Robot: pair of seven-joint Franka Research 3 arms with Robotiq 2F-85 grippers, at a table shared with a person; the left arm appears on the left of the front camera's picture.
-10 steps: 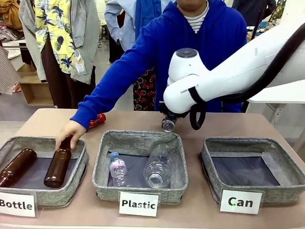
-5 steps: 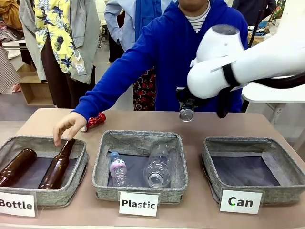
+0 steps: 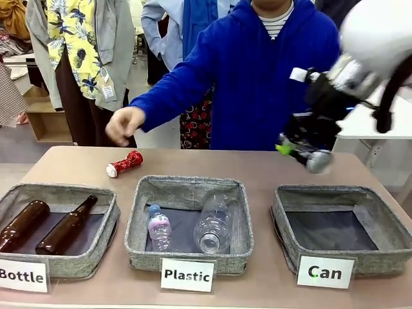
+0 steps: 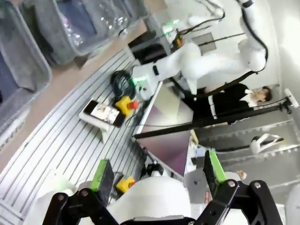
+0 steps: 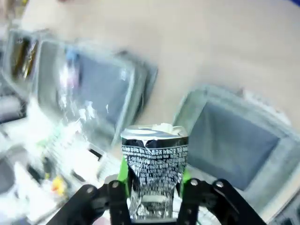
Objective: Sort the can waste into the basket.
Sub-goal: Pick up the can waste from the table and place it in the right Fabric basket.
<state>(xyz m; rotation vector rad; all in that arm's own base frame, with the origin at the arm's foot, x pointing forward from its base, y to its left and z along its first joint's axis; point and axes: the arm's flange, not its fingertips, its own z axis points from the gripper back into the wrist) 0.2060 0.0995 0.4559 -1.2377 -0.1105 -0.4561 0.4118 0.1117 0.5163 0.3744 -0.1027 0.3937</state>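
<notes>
Here, two cans, black can (image 5: pixel 154 159) pinched in right gripper (image 5: pixel 154 180), red can (image 3: pixel 125 163) on table (image 3: pixel 270 167), left gripper (image 4: pixel 158 172) spread.

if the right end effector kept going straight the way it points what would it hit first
Probably the bare table between the Plastic basket and the Can basket, close to the Can basket's wall. The right end effector is shut on the black can. The view is blurred, so depth is unclear.

I am counting three baskets (image 3: pixel 61 188) (image 3: pixel 190 181) (image 3: pixel 335 191), two brown bottles (image 3: pixel 22 224) (image 3: pixel 64 226), two clear bottles (image 3: pixel 159 228) (image 3: pixel 214 222), one red can (image 3: pixel 125 163) and one black can (image 5: pixel 154 164). Three white cards (image 3: pixel 22 276) (image 3: pixel 187 275) (image 3: pixel 325 272) are standing in front.
</notes>
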